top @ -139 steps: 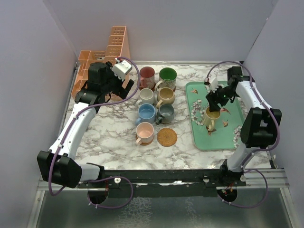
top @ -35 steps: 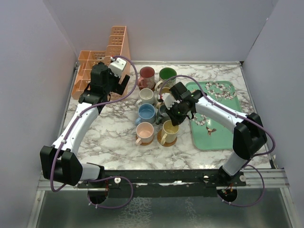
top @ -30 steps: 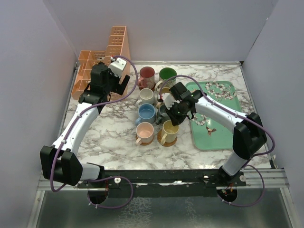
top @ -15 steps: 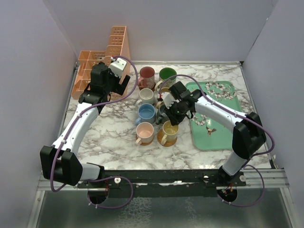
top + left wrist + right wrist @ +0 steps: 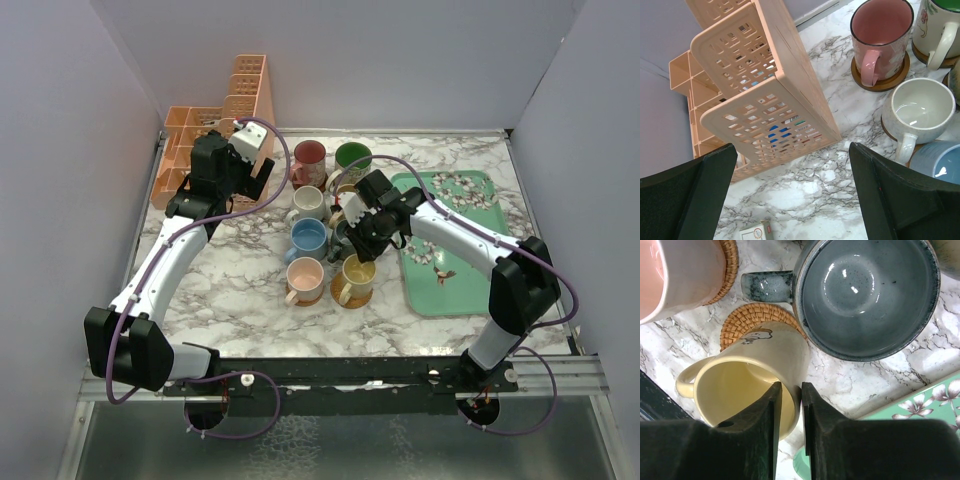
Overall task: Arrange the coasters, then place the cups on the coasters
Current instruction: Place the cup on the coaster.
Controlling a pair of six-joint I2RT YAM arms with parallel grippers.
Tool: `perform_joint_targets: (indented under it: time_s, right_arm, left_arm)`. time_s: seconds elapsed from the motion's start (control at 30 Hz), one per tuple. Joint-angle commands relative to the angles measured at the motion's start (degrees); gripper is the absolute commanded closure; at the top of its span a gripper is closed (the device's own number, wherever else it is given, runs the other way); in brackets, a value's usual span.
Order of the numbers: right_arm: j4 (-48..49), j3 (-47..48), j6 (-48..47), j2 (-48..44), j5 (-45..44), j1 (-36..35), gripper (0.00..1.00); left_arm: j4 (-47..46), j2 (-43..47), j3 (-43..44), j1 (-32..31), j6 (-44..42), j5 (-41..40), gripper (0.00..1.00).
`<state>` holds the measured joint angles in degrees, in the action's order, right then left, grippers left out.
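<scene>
Right gripper (image 5: 791, 390) is straddling the yellow cup (image 5: 735, 385) rim, jaws narrow; can't tell if pinching.
Cup is sitting on a woven coaster (image 5: 750, 320), just beside the grey cup (image 5: 865, 290); left gripper (image 5: 792, 150) is hovering wide open over the basket (image 5: 765, 100).

Nothing legible anywhere; the small card (image 5: 756, 233) bears print too tiny to read.

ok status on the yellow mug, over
Left gripper open by organiser. Right gripper astride yellow mug rim, grip unclear. Mug sits on coaster. Grey mug crowds it.
</scene>
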<state>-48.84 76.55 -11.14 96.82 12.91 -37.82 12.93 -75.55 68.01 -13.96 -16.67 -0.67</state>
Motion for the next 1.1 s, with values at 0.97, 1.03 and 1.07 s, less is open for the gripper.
perform_joint_targets:
  time_s: [0.97,1.03,1.07]
  right_arm:
    - [0.8,1.4,-0.2,-0.4,2.2,-0.4,0.86]
    - [0.7,1.2,-1.1,-0.4,2.0,-0.4,0.85]
    - [0.5,1.3,-1.5,-0.3,1.8,-0.4,0.85]
  left_arm:
    - [-0.2,1.0,-0.4,0.2,-0.8,1.4,0.01]
    - [-0.1,1.1,-0.5,0.2,-0.9,1.4,0.01]
    - [-0.1,1.1,-0.5,0.2,-1.0,1.4,0.01]
